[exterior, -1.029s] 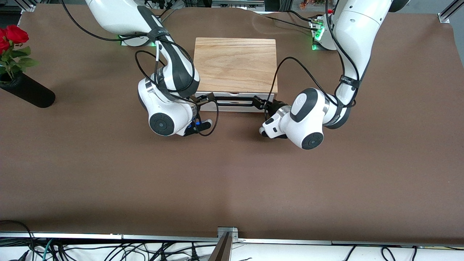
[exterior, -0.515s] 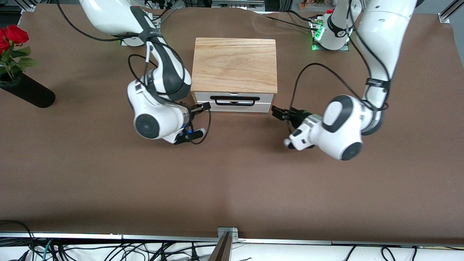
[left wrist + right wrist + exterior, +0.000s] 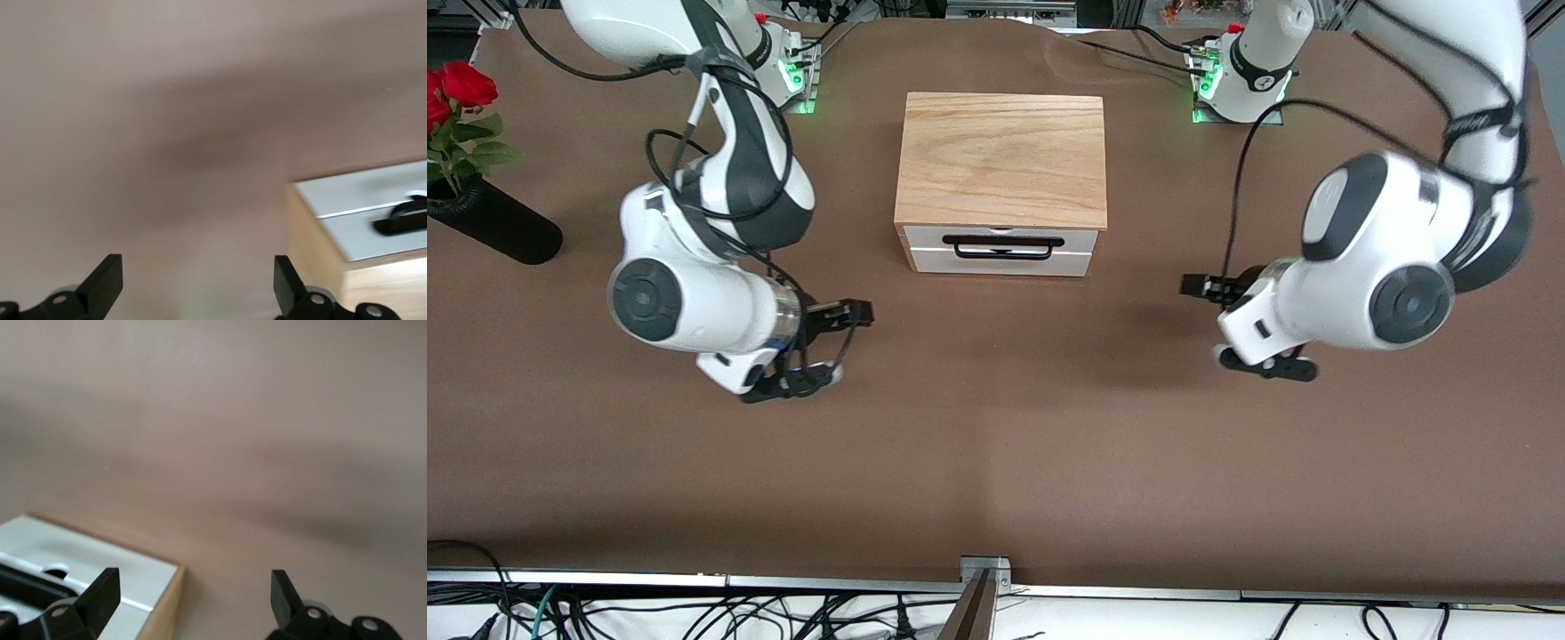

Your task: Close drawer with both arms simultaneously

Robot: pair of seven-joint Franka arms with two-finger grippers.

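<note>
Light wood forms the small box (image 3: 1003, 158) sitting mid-surface, and its drawer (image 3: 1002, 250) is lying pushed in, white front facing the front camera, black handle (image 3: 1001, 245) running lengthwise between the arms' ends of the surface. The left claw (image 3: 1197, 286) is hanging over bare brown surface (image 3: 996, 444) toward the left arm's end, fingers spread wide, gripping nothing. The right claw (image 3: 854, 313) is doing likewise toward the right arm's end. Both are pointing inward, well apart from the drawer, about equally near.

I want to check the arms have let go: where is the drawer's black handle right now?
In the front view the black handle sits on the drawer's white front, mid-table, between the left hand and right hand, touched by neither.
</note>
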